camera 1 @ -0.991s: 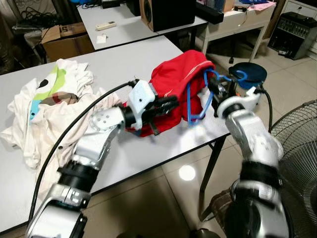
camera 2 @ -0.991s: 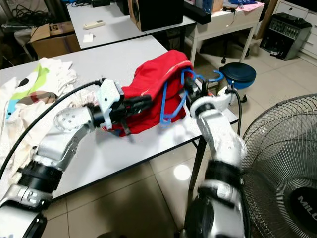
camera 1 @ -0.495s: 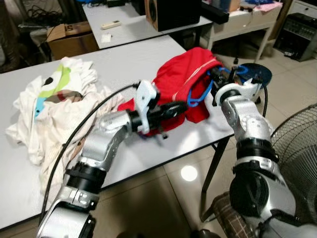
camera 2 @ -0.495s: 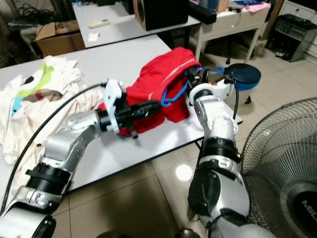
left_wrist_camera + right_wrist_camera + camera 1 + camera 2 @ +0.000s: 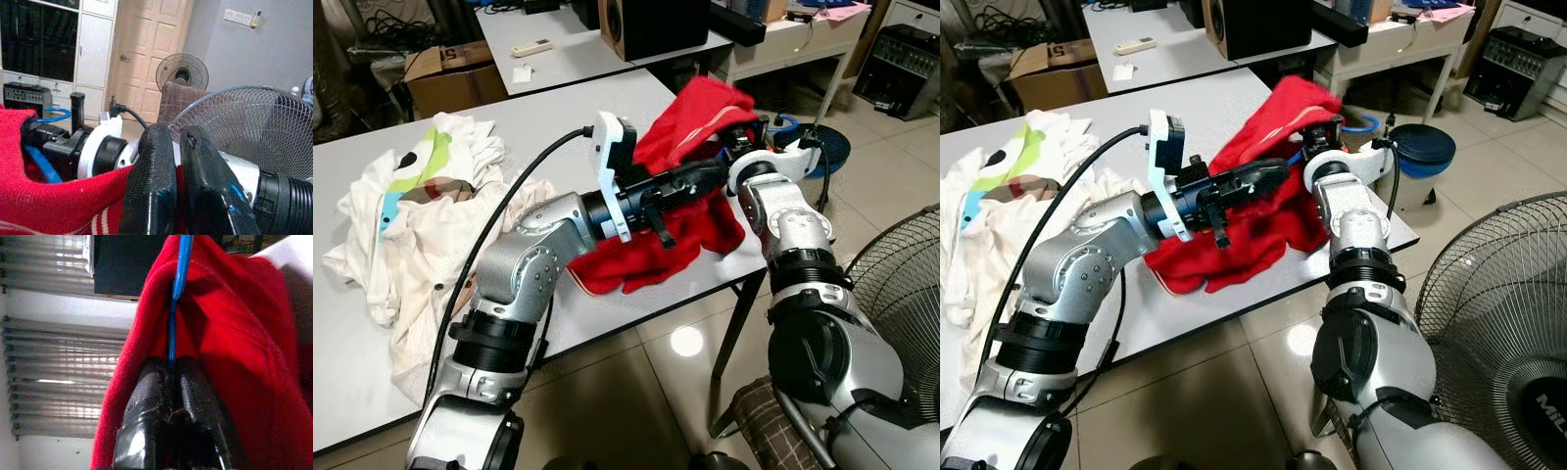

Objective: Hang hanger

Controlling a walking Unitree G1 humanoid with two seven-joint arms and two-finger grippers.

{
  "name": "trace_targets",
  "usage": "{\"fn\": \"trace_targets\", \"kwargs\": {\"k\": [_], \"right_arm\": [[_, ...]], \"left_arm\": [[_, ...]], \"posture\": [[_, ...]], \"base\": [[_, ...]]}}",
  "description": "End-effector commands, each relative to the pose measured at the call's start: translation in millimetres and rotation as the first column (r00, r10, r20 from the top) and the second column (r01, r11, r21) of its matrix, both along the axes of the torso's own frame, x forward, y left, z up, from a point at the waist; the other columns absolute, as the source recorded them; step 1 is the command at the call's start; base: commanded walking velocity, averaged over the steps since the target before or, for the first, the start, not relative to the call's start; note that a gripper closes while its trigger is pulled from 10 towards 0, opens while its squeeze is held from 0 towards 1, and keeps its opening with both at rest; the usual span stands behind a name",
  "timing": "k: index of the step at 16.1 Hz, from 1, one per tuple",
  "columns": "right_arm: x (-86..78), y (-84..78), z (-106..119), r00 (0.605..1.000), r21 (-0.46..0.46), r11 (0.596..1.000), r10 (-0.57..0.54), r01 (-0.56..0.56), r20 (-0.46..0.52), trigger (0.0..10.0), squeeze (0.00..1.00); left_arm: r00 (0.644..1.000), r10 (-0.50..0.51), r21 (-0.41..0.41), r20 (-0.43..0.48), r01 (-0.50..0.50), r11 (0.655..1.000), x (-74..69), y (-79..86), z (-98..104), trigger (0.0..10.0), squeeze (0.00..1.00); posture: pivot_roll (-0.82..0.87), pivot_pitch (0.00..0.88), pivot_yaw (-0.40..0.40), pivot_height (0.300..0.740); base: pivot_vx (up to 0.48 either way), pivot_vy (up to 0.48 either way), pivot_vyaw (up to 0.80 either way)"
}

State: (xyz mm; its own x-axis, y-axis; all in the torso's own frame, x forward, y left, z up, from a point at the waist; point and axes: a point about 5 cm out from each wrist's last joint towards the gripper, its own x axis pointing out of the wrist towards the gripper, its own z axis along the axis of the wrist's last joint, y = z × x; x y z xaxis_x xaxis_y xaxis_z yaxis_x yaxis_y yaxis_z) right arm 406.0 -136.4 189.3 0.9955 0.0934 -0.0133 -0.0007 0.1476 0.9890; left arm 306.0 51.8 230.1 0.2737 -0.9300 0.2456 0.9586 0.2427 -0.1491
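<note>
A red garment [image 5: 690,117] lies at the right end of the grey table [image 5: 538,117], with its upper part lifted off the top. My left gripper [image 5: 710,176] reaches in from the left and is shut on the red cloth [image 5: 58,200]. My right gripper [image 5: 744,145] is just behind it, at the table's right edge, mostly under the cloth. It is shut on the thin blue hanger [image 5: 182,264], which runs up inside the red fabric. A loop of the hanger [image 5: 49,117] pokes out beside the right wrist.
A heap of white clothes [image 5: 421,206] covers the table's left side. A floor fan [image 5: 901,284] stands at the right, a blue stool [image 5: 830,147] behind the right arm. A second table with a black speaker [image 5: 656,24] and a cardboard box [image 5: 450,73] lie beyond.
My left gripper has lifted the red garment and carried it right, up to the right gripper. The cloth now covers most of the hanger. The right gripper has drawn in toward the table.
</note>
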Motion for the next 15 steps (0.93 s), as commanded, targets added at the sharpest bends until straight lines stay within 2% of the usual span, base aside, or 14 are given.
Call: {"fn": "trace_targets", "kwargs": {"k": [1, 2, 3, 4, 5, 6, 8, 9, 10, 11, 13, 15], "right_arm": [[2.8, 6.0, 7, 1.0, -0.012, 1.0, 0.008, -0.008, 0.015, 10.0, 0.0], [3.0, 3.0, 7, 1.0, 0.002, 1.0, 0.002, -0.002, 0.016, 10.0, 0.0], [2.8, -2.6, 6, 1.0, 0.009, 1.0, -0.007, 0.007, 0.016, 10.0, 0.0], [2.7, -8.5, 5, 1.0, 0.003, 1.0, -0.014, 0.014, 0.015, 10.0, 0.0], [2.2, -12.6, 3, 1.0, -0.01, 1.0, -0.019, 0.019, 0.012, 10.0, 0.0], [2.0, -14.9, 2, 1.0, -0.014, 1.0, -0.023, 0.024, 0.008, 10.0, 0.0], [1.9, -16.8, -1, 1.0, -0.025, 0.999, -0.028, 0.028, 0.002, 10.0, 0.0], [1.9, -16.7, -1, 1.0, -0.024, 0.999, -0.028, 0.028, 0.002, 10.0, 0.0], [2.4, -14.5, -1, 1.0, -0.017, 0.999, -0.028, 0.028, -0.003, 10.0, 0.0], [3.3, -10.1, 0, 1.0, -0.011, 1.0, -0.022, 0.022, -0.004, 10.0, 0.0], [4.7, -2.3, 2, 1.0, -0.008, 1.0, -0.011, 0.011, -0.007, 10.0, 0.0], [5.0, 3.2, 1, 1.0, -0.005, 1.0, -0.004, 0.004, -0.02, 10.0, 0.0]], "left_arm": [[0.998, -0.022, 0.057, 0.056, 0.019, 0.998, -4.1, -0.3, 3, 0.0, 0.0], [0.995, -0.002, 0.188, 0.1, -0.017, 0.982, 0.1, 12.8, -8, 0.0, 0.0], [0.994, 0.025, 0.259, 0.108, -0.053, 0.964, 4.6, 28.8, -14, 0.0, 0.0], [0.992, 0.069, 0.295, 0.109, -0.098, 0.951, 9.3, 45.2, -16, 0.0, 0.0], [0.986, 0.113, 0.309, 0.119, -0.145, 0.94, 13.0, 58.5, -15, 0.0, 0.0], [0.982, 0.133, 0.313, 0.134, -0.17, 0.934, 14.8, 64.6, -12, 0.0, 0.0], [0.974, 0.161, 0.277, 0.159, -0.2, 0.94, 18.4, 69.0, -3, 0.0, 0.0], [0.973, 0.158, 0.266, 0.166, -0.198, 0.943, 18.5, 67.7, -1, 0.0, 0.0], [0.981, 0.106, 0.231, 0.163, -0.142, 0.963, 13.5, 57.8, 4, 0.0, 0.0], [0.987, 0.04, 0.229, 0.157, -0.076, 0.97, 6.5, 45.1, 2, 0.0, 0.0], [0.988, -0.06, 0.233, 0.145, 0.025, 0.972, -5.1, 21.7, -5, 0.0, 0.0], [0.983, -0.111, 0.236, 0.147, 0.074, 0.969, -12.0, 2.4, -8, 0.0, 0.0]], "posture": [[-0.01, 0.0, 0.067, 0.74], [-0.01, 0.0, 0.067, 0.74], [-0.01, 0.0, 0.067, 0.74], [-0.01, 0.0, 0.067, 0.74], [-0.01, 0.0, 0.066, 0.74], [-0.01, 0.0, 0.064, 0.74], [-0.01, 0.0, 0.062, 0.74], [-0.01, 0.0, 0.061, 0.74], [-0.01, 0.0, 0.062, 0.74], [-0.01, 0.0, 0.063, 0.74], [-0.01, 0.0, 0.063, 0.74], [0.0, 0.0, 0.062, 0.74]], "base": [[0.0, 0.0, 0.0], [0.0, 0.0, 0.0], [0.0, 0.0, 0.0], [0.0, 0.0, 0.0], [0.0, 0.0, 0.0], [0.0, 0.0, 0.0], [0.0, 0.0, 0.0], [0.0, 0.0, 0.0], [0.0, 0.0, 0.0], [0.0, 0.0, 0.0], [0.0, 0.0, 0.0], [0.0, 0.0, 0.0]]}}
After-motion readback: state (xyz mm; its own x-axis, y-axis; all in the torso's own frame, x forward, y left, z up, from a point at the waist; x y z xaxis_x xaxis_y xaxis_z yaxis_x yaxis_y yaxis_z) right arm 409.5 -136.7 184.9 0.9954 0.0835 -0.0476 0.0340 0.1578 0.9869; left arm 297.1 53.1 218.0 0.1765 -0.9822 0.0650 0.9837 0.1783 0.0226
